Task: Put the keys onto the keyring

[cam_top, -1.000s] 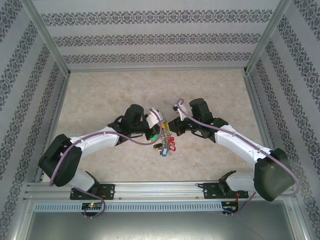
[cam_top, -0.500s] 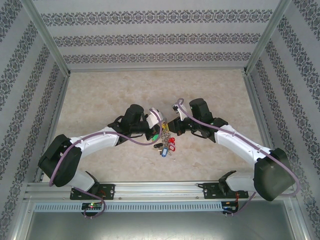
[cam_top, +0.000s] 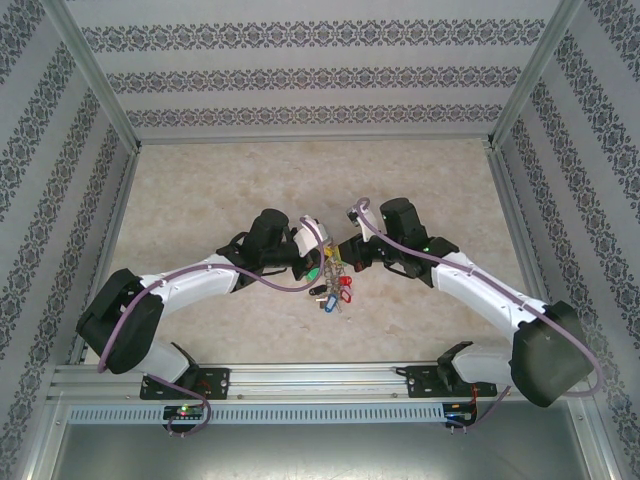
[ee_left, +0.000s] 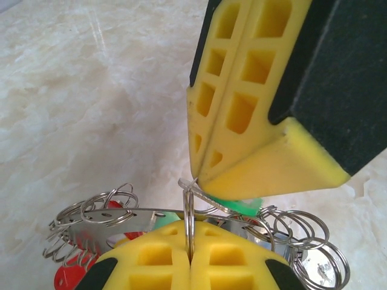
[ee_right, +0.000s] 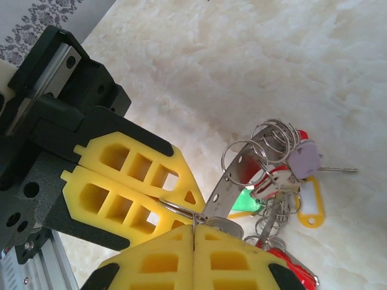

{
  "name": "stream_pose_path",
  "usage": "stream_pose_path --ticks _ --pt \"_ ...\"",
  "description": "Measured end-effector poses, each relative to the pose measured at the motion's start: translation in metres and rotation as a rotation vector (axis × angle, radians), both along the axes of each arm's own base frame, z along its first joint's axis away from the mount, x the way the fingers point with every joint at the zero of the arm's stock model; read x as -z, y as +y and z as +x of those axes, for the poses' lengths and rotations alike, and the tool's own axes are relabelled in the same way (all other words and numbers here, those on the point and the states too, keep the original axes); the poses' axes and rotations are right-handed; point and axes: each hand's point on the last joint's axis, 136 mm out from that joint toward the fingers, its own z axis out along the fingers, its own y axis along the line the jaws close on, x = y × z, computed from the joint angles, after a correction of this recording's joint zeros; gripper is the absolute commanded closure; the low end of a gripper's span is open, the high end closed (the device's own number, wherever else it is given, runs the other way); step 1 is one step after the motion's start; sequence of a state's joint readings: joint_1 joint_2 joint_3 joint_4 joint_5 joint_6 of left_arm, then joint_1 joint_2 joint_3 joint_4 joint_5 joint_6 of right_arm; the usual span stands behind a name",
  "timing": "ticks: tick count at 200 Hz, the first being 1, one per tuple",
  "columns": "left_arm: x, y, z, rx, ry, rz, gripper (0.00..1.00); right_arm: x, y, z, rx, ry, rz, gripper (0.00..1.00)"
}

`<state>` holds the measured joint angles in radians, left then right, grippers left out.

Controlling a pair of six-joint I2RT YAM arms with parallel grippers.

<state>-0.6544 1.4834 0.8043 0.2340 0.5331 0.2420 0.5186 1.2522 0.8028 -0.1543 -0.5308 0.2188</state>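
Note:
My two grippers meet tip to tip above the tabletop. The left gripper (ee_left: pixel 190 241) (cam_top: pixel 318 262) is shut on a small split ring (ee_left: pixel 189 211) that stands upright between its yellow fingers. Right against it, the right gripper (ee_right: pixel 193 231) (ee_left: pixel 197 176) (cam_top: pixel 342 255) is shut on that same ring, with a green tag (ee_left: pixel 242 204) just beneath. The keyring (ee_right: pixel 239 175) is a flat grey metal band with holes. It hangs beside both tips, fringed with wire rings and red, yellow and lilac tags (cam_top: pixel 338 288).
Pale marbled tabletop (cam_top: pixel 220 190) lies around the bundle. Patterned walls and aluminium posts (cam_top: pixel 95 75) close in the back and sides. A metal rail (cam_top: pixel 320 378) runs along the near edge by the arm bases.
The right arm has shifted slightly and the hanging bundle has swung a little. Both grippers remain tip to tip at the same spot.

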Motion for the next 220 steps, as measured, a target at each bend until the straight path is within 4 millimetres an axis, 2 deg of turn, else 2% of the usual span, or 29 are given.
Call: stream_pose_path --ticks 10,51,123,173,220 --pt "-0.001 0.000 0.001 -0.002 -0.004 -0.001 1.00 0.000 -0.001 0.000 0.007 -0.001 -0.001 1.00" --pt "-0.002 -0.001 0.001 -0.001 -0.009 -0.005 0.86 0.000 -0.001 -0.002 0.006 -0.005 -0.001 1.00" --pt "-0.004 -0.002 0.000 0.013 -0.015 -0.003 0.82 -0.005 0.006 -0.010 -0.023 -0.024 0.002 1.00" --pt "-0.003 -0.002 -0.001 0.023 -0.017 0.018 0.84 -0.005 0.007 -0.010 -0.032 -0.034 -0.004 1.00" --pt "-0.004 -0.002 -0.001 0.026 -0.023 0.029 0.99 -0.005 0.007 -0.009 -0.027 -0.051 -0.019 1.00"
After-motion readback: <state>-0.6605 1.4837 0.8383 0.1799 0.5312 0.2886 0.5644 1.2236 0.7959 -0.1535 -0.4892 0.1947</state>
